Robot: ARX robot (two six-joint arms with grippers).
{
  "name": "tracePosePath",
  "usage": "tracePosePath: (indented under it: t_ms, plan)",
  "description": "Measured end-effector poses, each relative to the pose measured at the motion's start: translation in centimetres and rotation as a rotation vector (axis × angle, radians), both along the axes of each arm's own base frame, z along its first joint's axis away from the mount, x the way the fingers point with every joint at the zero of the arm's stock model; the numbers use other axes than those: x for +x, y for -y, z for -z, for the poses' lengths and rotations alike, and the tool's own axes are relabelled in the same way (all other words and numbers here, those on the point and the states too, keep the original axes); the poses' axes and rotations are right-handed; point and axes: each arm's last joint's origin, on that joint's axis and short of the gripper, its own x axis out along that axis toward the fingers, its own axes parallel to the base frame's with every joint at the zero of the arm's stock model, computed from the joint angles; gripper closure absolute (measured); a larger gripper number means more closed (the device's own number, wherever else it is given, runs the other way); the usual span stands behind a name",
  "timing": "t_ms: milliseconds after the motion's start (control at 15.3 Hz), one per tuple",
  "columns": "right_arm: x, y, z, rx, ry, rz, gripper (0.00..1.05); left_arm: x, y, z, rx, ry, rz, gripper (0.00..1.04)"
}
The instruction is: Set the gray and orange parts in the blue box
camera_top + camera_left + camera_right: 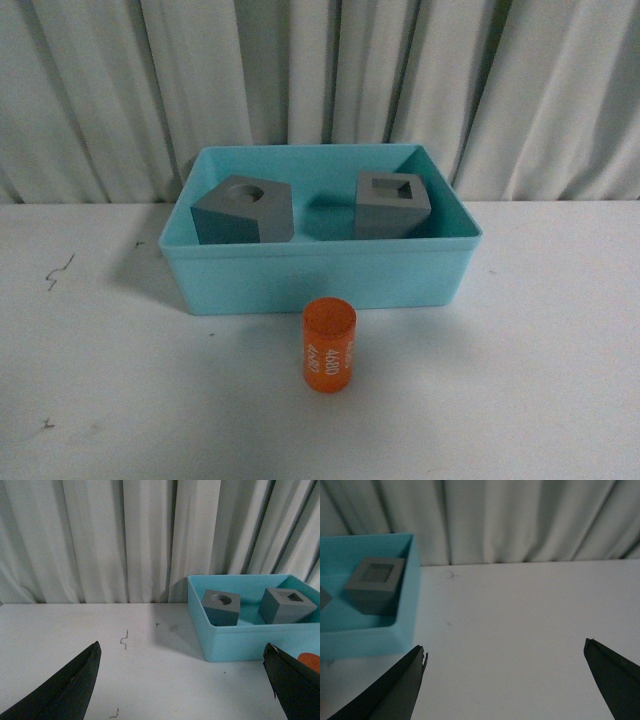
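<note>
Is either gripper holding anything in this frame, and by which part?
Nothing is held. The left gripper and right gripper are both open and empty; the orange cylinder stands untouched on the table.

Matte gray cubes [244, 212], smooth plastic blue box [320, 278], cloth curtain [320, 80].

Mid-table sits a light blue plastic bin [320, 275], open on top; its walls block reach from the sides. Inside, a matte gray cube w/ round recess [244, 212] fills the left part and a matte gray cube w/ square recess [391, 205] the right, w/ a strip of bin floor free btwn them. A small orange cylinder w/ white digits [329, 345] stands upright just in front of the front wall, w/ room either side. The white table [540, 390] is open left & right of the bin. A pleated white curtain [320, 70] hangs close behind it. My left gripper [181, 644] & right gripper [504, 645] are spread wide over the table.
</note>
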Motion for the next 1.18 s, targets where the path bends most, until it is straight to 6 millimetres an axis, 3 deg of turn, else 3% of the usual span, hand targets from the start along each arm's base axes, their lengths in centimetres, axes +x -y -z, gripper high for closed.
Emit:
tracePosePath:
  t_ms: [196,392,981,1177]
  plan:
    - [3.4,-6.6,-0.3,-0.060,-0.032,-0.314,0.06,0.0,0.0,0.0,0.000,0.000,0.000,0.07]
    - [4.4,-13.3,3.1,-0.102,-0.182,-0.594,0.06,0.0,0.0,0.0,0.000,0.000,0.000,0.07]
    - [8.6,-20.8,9.7,-0.205,-0.371,-0.726,0.06,0.0,0.0,0.0,0.000,0.000,0.000,0.07]
    - [8.9,-21.3,11.1,-0.214,-0.413,-0.718,0.06,0.0,0.0,0.0,0.000,0.000,0.000,0.07]
